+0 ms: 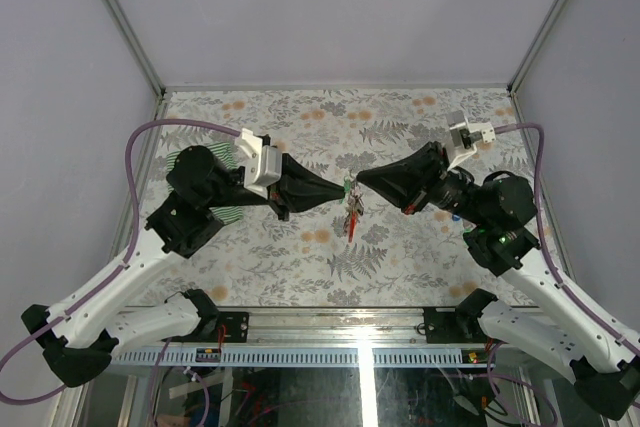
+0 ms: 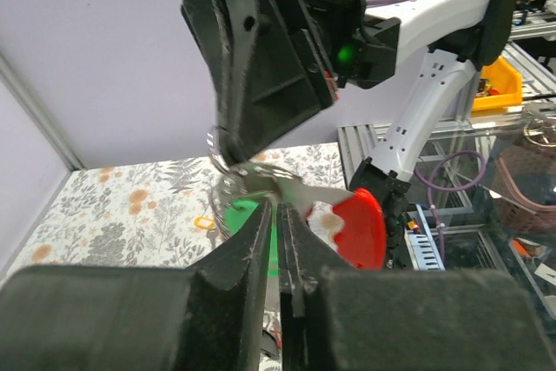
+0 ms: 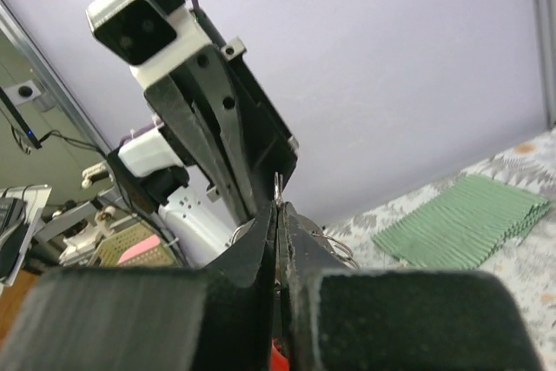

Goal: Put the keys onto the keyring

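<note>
Closest to the left wrist lens, the left gripper (image 2: 278, 219) has its fingers all but together, with only a thin slit between them. The green-headed key (image 2: 246, 215) sits right at that slit. I can't tell from here whether it is truly pinched or only resting against the pads. Just beside it, to the right in that view, hangs the red-headed key (image 2: 360, 228), its metal blade running back toward the same spot. Directly above both, the right gripper (image 2: 224, 147) comes down from the top of the view, closed on the wire of the keyring (image 2: 228, 193). Its own wrist camera agrees: the jaws are tight together with a sliver of metal standing up between the tips. Past the bunch, a small yellow loop (image 2: 204, 223) lies on the desk (image 2: 113, 206), too small for me to say whether it is a key.

Overhead, the two grippers meet tip to tip above the middle of the desk. The bunch dangles below that meeting point, clear of the surface, with a red piece lowest. Farther off, the green striped cloth (image 1: 215, 154) lies under the left arm, well apart from the work.

I judge the job partly done. The red-headed key looks to hang from the ring already. The green one seems to be the key being worked on, but the fingers hide whether its hole has passed onto the wire. If the yellow loop is a key, it is not yet threaded.
</note>
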`<action>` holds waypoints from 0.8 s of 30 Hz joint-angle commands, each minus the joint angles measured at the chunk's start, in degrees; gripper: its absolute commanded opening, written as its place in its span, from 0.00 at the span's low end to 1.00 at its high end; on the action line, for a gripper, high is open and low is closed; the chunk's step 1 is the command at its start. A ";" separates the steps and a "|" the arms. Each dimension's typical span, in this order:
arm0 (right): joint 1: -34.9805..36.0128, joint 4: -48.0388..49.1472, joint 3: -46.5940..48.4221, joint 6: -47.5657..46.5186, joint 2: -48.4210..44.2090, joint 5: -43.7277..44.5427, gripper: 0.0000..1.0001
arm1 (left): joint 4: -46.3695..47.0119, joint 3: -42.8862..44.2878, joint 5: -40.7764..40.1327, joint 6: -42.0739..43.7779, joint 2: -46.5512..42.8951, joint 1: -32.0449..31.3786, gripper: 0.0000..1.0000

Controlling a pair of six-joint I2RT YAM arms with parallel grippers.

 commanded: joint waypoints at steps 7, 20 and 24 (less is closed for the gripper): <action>-0.47 18.55 -2.03 -1.82 -1.80 1.84 0.00 | 6.17 -1.39 -2.32 -4.07 -3.00 -0.43 0.15; -0.40 0.71 2.54 -26.06 -4.35 -6.36 0.00 | 21.31 -6.61 -13.26 -15.25 -5.21 -0.41 0.35; -0.40 -3.53 4.79 -30.48 -4.14 -7.63 0.00 | 24.30 -6.58 -12.89 -17.90 -3.67 -0.43 0.38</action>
